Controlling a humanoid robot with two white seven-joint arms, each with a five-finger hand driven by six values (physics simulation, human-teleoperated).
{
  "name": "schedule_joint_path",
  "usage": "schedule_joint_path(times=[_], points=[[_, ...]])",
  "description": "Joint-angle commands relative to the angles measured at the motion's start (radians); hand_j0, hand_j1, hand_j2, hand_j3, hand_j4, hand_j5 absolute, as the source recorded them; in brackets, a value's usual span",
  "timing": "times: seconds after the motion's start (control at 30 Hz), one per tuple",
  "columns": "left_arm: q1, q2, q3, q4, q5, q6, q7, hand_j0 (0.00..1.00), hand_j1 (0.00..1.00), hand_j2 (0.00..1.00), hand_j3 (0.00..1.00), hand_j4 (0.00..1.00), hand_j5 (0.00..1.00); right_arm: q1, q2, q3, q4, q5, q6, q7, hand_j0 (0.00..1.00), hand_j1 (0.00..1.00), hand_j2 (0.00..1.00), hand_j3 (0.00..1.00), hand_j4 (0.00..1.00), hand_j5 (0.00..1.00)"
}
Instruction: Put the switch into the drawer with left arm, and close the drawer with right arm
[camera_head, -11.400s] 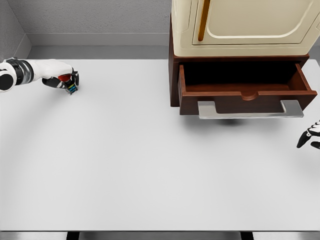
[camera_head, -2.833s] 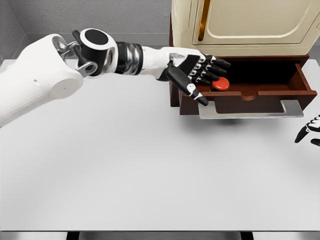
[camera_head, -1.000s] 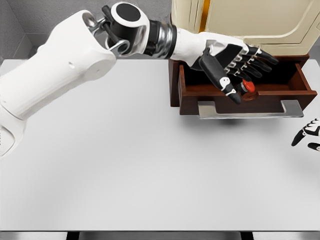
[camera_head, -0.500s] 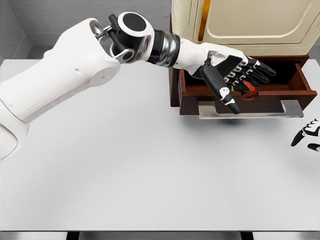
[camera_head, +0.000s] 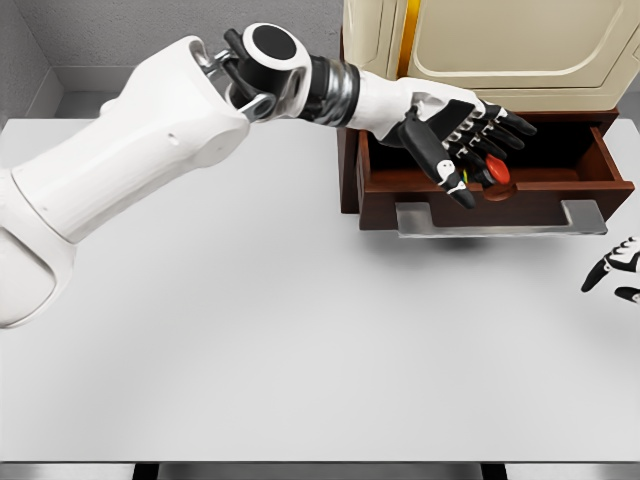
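1. I see the left robot hand (camera_head: 462, 140) over the open drawer (camera_head: 600, 160), fingers spread and gripping nothing
2. The switch (camera_head: 497, 171), red-topped, sits in the drawer just under those fingertips; whether they touch it I cannot tell
3. The right robot hand (camera_head: 612, 275) shows at the right edge over the desk (camera_head: 300, 330), below the drawer handle (camera_head: 500, 220); its fingers' state I cannot tell

Simulated test room, rendered rather than photographed. A plain white table (camera_head: 300, 330) with flat, even shading stands against bare grey walls (camera_head: 180, 30). At its far right sits a cream cabinet (camera_head: 490, 50) with a brass handle on a dark wooden base whose drawer (camera_head: 590, 180) stands open. The setting has the look of a bench laid out for robot trials.
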Motion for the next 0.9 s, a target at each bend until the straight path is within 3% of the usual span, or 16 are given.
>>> schedule_joint_path(times=[0.0,0.17,0.43,0.5,0.77,0.87], points=[[0.000,-0.007,0.001,0.004,0.005,0.001,0.000,1.00,1.00,1.00,1.00,1.00,1.00,0.000,-0.001,0.006,0.000,-0.007,0.003,0.000,0.55,0.55,0.55,0.55,0.55,0.55],[0.014,-0.033,0.003,0.058,-0.028,-0.002,0.000,1.00,1.00,1.00,1.00,1.00,1.00,0.000,-0.001,0.008,0.000,-0.007,0.003,0.000,0.55,0.55,0.55,0.55,0.55,0.55],[0.011,-0.033,0.009,0.057,-0.034,-0.022,0.000,1.00,1.00,1.00,1.00,1.00,1.00,-0.002,-0.001,0.008,0.000,-0.007,0.003,0.000,0.55,0.55,0.55,0.55,0.55,0.55],[0.011,-0.069,0.006,0.043,-0.055,-0.041,0.000,1.00,1.00,1.00,1.00,1.00,1.00,-0.002,-0.001,0.008,0.000,-0.007,0.003,0.000,0.55,0.55,0.55,0.55,0.55,0.55],[0.006,-0.056,0.033,0.050,-0.055,-0.044,0.000,1.00,1.00,1.00,1.00,1.00,1.00,-0.003,-0.001,0.015,0.000,-0.007,0.003,0.000,0.55,0.55,0.55,0.55,0.55,0.55],[0.005,-0.024,0.037,0.020,-0.049,-0.045,0.000,1.00,1.00,1.00,1.00,1.00,1.00,-0.006,-0.003,0.015,0.000,-0.007,0.003,0.000,0.55,0.55,0.55,0.55,0.55,0.55]])
